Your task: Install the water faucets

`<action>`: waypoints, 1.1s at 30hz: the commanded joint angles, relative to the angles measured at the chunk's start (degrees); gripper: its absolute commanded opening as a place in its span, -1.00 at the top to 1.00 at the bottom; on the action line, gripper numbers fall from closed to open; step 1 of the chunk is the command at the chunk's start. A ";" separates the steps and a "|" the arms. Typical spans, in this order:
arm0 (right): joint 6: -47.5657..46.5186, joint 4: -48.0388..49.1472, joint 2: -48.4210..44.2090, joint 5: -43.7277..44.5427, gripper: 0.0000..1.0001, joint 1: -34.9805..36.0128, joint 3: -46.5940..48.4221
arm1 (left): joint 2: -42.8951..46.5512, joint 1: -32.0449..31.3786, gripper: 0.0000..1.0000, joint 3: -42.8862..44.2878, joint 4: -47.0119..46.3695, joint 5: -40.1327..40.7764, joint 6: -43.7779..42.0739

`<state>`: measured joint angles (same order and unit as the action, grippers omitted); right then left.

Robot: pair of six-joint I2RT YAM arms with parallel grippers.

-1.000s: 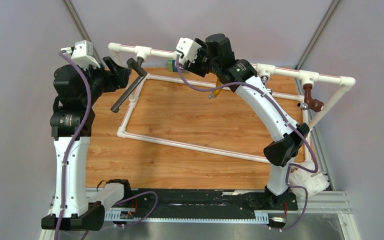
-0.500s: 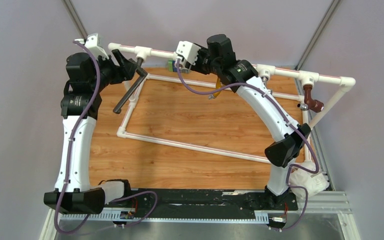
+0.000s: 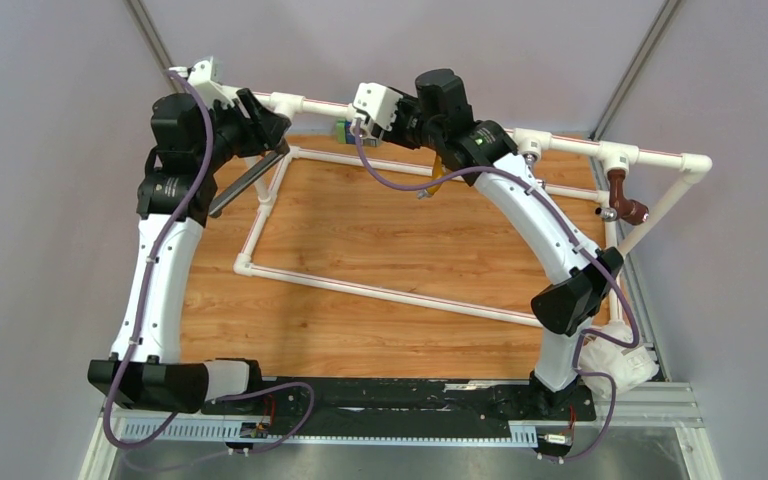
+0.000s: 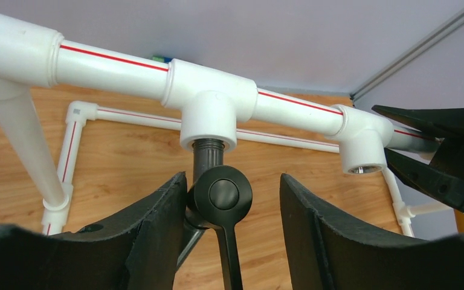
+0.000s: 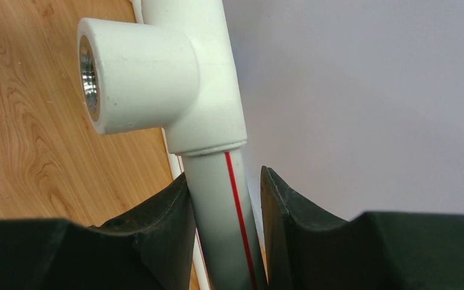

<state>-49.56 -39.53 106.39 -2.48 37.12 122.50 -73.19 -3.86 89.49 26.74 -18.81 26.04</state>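
The water faucet, dark metal with a round cap and a thin lever, has its threaded end in the mouth of a white tee on the top pipe. Its long tube slants down-left over the board. My left gripper straddles the faucet head, open: the left finger touches it and the right finger stands apart. My right gripper is shut on the white red-striped pipe, just beyond another tee.
A white pipe frame lies on the wooden board. A brown tap hangs at the right corner. An orange tap and a chrome fitting sit by the right arm. A white bag lies near the right base.
My left arm has moved level toward the top pipe, bringing its jaws around the faucet head, and they have narrowed. The right jaws have closed on the pipe. The faucet's tube has tilted left.
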 commanded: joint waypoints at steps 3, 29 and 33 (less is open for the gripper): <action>5.53 0.06 -1.01 -3.23 0.86 0.49 -1.73 | 2.70 -6.15 -0.14 1.83 -4.59 -4.04 -0.47; 6.05 0.59 -1.18 -4.20 0.85 0.49 -3.05 | -0.91 -23.04 0.27 -3.54 -3.72 3.25 -2.39; 6.14 0.77 -1.27 -4.29 0.86 0.49 -3.32 | -0.20 -23.04 0.83 0.58 1.01 7.99 -11.69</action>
<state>-49.71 -42.44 103.96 -1.85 34.52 120.66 -72.44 -19.94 86.24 21.43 3.70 17.56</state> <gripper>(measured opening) 0.418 0.276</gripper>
